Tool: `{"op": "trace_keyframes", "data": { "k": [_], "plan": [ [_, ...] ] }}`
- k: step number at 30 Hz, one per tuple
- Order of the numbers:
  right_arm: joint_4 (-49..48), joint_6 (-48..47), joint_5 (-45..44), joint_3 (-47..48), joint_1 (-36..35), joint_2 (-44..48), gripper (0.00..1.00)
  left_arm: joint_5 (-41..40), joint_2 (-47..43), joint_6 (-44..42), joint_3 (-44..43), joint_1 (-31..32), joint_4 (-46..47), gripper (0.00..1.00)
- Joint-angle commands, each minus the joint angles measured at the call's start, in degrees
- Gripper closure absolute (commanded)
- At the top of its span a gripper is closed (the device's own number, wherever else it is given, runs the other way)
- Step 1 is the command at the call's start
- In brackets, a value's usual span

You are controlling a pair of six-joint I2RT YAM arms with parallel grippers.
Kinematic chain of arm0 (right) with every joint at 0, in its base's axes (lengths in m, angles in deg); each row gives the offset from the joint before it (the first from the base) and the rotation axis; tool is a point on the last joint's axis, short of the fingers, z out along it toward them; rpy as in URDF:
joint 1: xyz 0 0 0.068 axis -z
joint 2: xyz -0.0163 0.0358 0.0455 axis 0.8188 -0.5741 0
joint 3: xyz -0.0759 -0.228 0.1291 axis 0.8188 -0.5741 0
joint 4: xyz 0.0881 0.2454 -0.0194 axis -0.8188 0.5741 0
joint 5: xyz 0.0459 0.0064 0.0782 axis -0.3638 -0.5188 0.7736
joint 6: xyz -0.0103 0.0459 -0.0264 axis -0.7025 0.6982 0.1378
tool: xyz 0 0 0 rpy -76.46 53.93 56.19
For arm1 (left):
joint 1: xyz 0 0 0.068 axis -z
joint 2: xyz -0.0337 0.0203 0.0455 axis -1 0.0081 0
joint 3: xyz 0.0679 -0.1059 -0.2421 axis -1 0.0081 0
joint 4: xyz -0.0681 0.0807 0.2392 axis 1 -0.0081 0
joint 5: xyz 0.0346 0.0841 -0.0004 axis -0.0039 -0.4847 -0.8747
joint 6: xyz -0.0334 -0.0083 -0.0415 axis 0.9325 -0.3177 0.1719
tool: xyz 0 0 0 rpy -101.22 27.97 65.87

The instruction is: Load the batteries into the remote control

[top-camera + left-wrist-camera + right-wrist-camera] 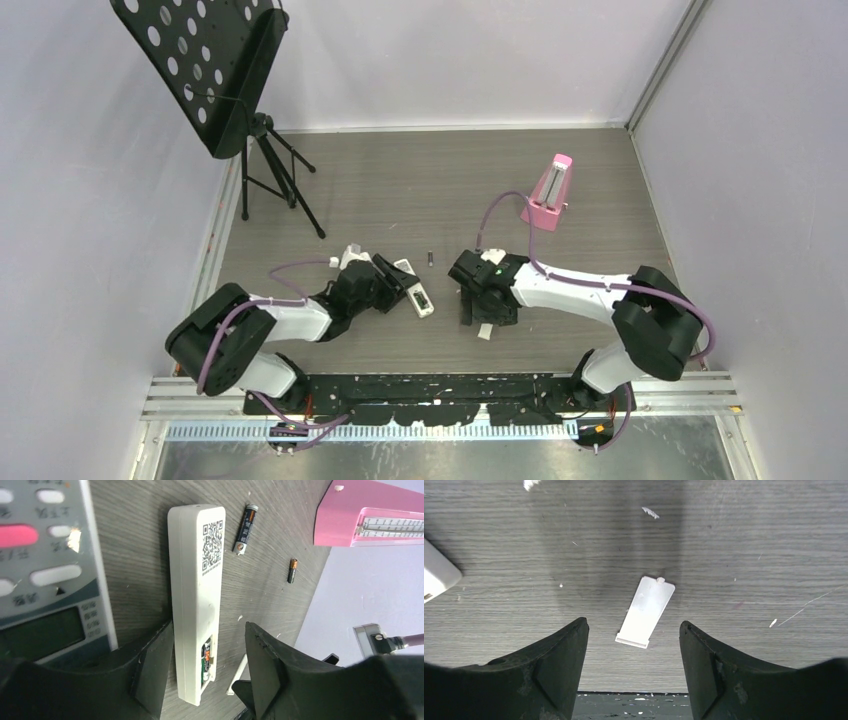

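Remote control (pixel 196 600) face down, end compartment (pixel 207 650) uncovered, one battery (pixel 205 662) inside, left gripper (pixel 209 626) parted astride it, two batteries (pixel 245 530) loose on table (pixel 270 610), right gripper (pixel 633 624) wide over detached cover (pixel 645 611).

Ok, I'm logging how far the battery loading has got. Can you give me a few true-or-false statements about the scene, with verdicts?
1. The white remote lies back up, its compartment open with a battery inside. True.
2. The right pincer is shut on the battery cover. False: it is open, and the cover lies flat on the table below it.
3. Two loose batteries lie on the table beyond the remote. True.
4. The left pincer holds a loose battery. False: it stands open astride the remote's near end.
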Motion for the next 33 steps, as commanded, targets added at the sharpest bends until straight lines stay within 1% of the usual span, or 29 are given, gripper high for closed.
{"op": "trace_keyframes", "data": {
  "k": [1,4,8,10,14,16,17,19,21,24,26,27,31,33],
  "plan": [
    [1.91,4.46,-3.18,2.2,-1.25,-1.46,0.31,-2.26,-3.63,0.71,-1.25,0.51,-13.63,0.42],
    [2.11,6.03,-3.39,1.59,-1.55,-1.5,0.35,-1.83,-5.51,0.0,-2.43,0.66,-19.84,0.41],
    [1.87,6.95,-2.67,1.08,-1.67,-1.62,0.36,-1.31,-6.97,-3.04,-4.96,1.09,-27.83,0.4],
    [1.35,6.98,-1.86,0.66,-1.67,-1.9,0.35,0.03,-6.79,-4.34,-5.58,1.31,-28.85,0.4],
    [0.15,6.89,-0.13,-0.43,-1.99,-2.47,0.32,5.18,-4.22,-5.99,-6.25,2.43,-24.97,0.48],
    [0.1,6.68,0.09,-0.78,-2.1,-2.5,0.32,8.74,-2.47,-6.33,-6.42,3.1,-21.29,0.56],
    [0.18,6.63,0.23,-0.99,-2.16,-2.48,0.32,9.71,-1.65,-6.12,-6.53,3.54,-19.57,0.58],
    [0.21,6.56,0.46,-1.65,-2.21,-2.27,0.34,11.27,-0.19,-5.97,-6.62,4.15,-16.15,0.63],
    [0.26,6.37,0.81,-2.32,-2.19,-2.08,0.39,12.87,1.08,-5.49,-6.91,4.43,-12.61,0.68],
    [0.53,6.22,0.78,-3.51,-2.2,-1.17,0.45,13.84,2.17,-5.58,-7.63,4.64,-10.18,0.69],
    [0.7,6.44,0.83,-4.29,-2.19,-0.41,0.53,13.71,2.14,-6.08,-7.86,4.64,-9.13,0.69],
    [0.87,6.45,0.9,-4.65,-2.19,-0.04,0.55,13.57,1.81,-6.49,-8.03,4.64,-8.79,0.69],
    [1.9,6.52,0.81,-5.36,-2.19,0.92,0.54,13.19,0.51,-8.28,-8.75,4.64,-8.79,0.63],
    [2.63,6.67,0.32,-5.77,-2.2,1.45,0.54,13.76,-0.04,-9.42,-8.59,4.64,-6.85,0.59]
  ]
}}
